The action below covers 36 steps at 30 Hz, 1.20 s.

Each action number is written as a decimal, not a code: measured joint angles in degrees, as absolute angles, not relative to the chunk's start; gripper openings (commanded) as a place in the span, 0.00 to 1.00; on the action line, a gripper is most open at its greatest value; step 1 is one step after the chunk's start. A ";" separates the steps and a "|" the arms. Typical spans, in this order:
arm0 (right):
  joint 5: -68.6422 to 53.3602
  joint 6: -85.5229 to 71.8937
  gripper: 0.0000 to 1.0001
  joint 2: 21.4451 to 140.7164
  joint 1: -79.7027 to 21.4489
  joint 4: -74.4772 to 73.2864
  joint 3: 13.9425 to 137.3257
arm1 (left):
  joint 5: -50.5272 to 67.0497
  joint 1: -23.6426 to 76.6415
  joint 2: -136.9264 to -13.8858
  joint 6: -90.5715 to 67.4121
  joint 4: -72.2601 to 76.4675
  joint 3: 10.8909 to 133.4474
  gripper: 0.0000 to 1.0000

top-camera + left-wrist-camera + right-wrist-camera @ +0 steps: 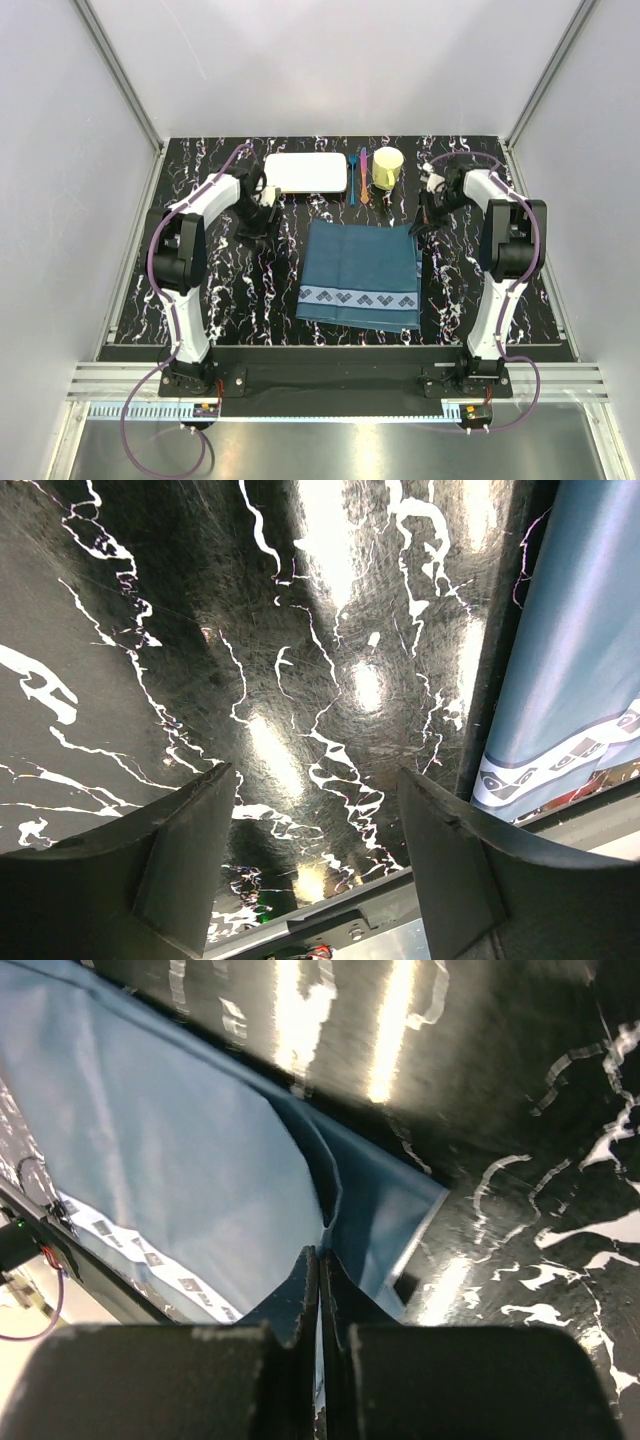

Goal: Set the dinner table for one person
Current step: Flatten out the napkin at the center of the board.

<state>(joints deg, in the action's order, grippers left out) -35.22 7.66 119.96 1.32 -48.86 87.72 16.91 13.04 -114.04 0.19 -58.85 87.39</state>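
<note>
Worktop [250, 300]: one large rectangular slab, glossy black with white marble-like veins and faint coloured flecks. It fills the floor of the cell from the arm bases at the near edge to the far wall. In the left wrist view its sheen shows fine scratches and bright lamp reflections. One placemat [360, 275], a soft teal-blue woven cloth, roughly square, lies at the centre with a pale band of diamond figures along its near edge. One white plate [306, 172], rectangular with rounded corners and a smooth finish, sits at the far side. To its right lie two slim utensils side by side, one blue [352, 180] and one orange-pink [363, 180]; their kind is too small to tell. One pale yellow cup [387, 165], round and upright, stands just right of them. There are two arms, white and black. The left tool [315, 810] hangs above bare worktop left of the placemat, its dark matte fingers [190, 860] spread apart with nothing between them. The right tool [320, 1260] is closed, pinching the placemat's far right corner, and the cloth is drawn up in a crease to its tips. Room: plain white walls [320, 70] on three sides, an aluminium rail [120, 380] along the near edge, purple cables [150, 260] along the arms.
</note>
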 measured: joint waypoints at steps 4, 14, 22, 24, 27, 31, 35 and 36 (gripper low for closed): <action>-35.57 8.88 0.00 119.33 -0.64 -52.03 92.14 | 16.53 13.04 -114.04 0.69 -59.07 88.01 0.70; -36.34 12.05 0.00 117.58 -6.02 -58.85 97.91 | 14.61 13.04 -114.04 2.94 -59.96 91.02 0.70; -38.26 13.30 0.00 117.25 -8.32 -63.37 99.11 | 14.41 13.04 -114.04 3.40 -60.64 91.02 0.70; -39.07 13.76 0.00 117.16 -8.60 -64.49 99.11 | 14.31 13.04 -114.04 3.62 -60.77 91.05 0.70; -40.40 14.87 0.00 117.16 -8.71 -66.61 99.11 | 14.24 13.06 -114.04 4.08 -61.14 91.05 0.70; -42.19 16.10 0.00 117.91 -8.91 -70.59 101.32 | 14.20 13.28 -114.04 4.27 -61.45 91.05 0.70; -44.93 16.95 0.00 121.10 -9.76 -73.89 108.84 | 14.24 13.41 -114.04 4.25 -61.58 91.02 0.70; -45.41 17.06 0.00 121.71 -10.02 -74.15 110.06 | 14.26 13.41 -114.04 4.25 -61.58 91.02 0.70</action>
